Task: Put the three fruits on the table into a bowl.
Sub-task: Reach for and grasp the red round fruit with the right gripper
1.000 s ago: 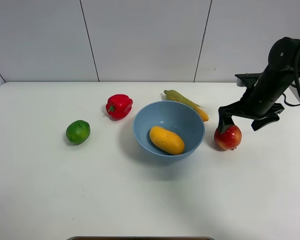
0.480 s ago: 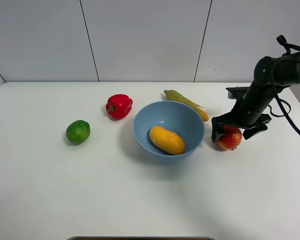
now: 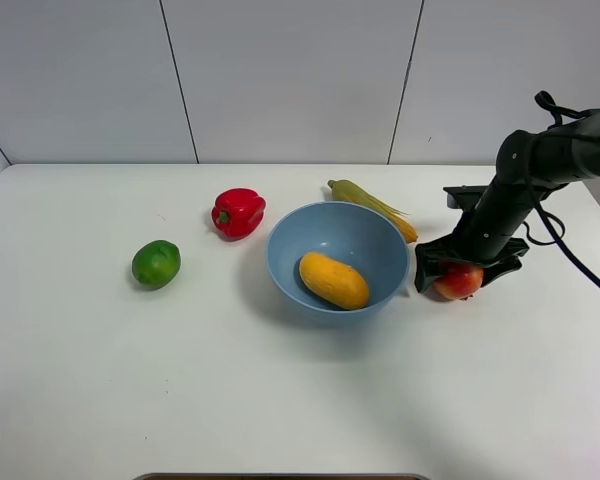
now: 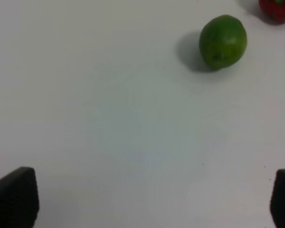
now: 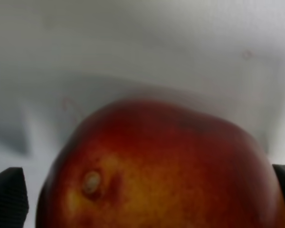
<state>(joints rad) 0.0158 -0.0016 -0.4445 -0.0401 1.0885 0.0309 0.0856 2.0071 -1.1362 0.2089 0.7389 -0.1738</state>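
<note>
We log the fingers [image 5: 7,197] of the right gripper [image 3: 460,276] spread wide astride the apple [image 3: 458,285], which sits on the table [image 3: 280,400] just beside the bowl [image 3: 380,235] holding the mango [image 3: 333,280]; left gripper [image 4: 142,199] also released, lime [image 4: 223,42] on the table well apart from the bowl.
</note>
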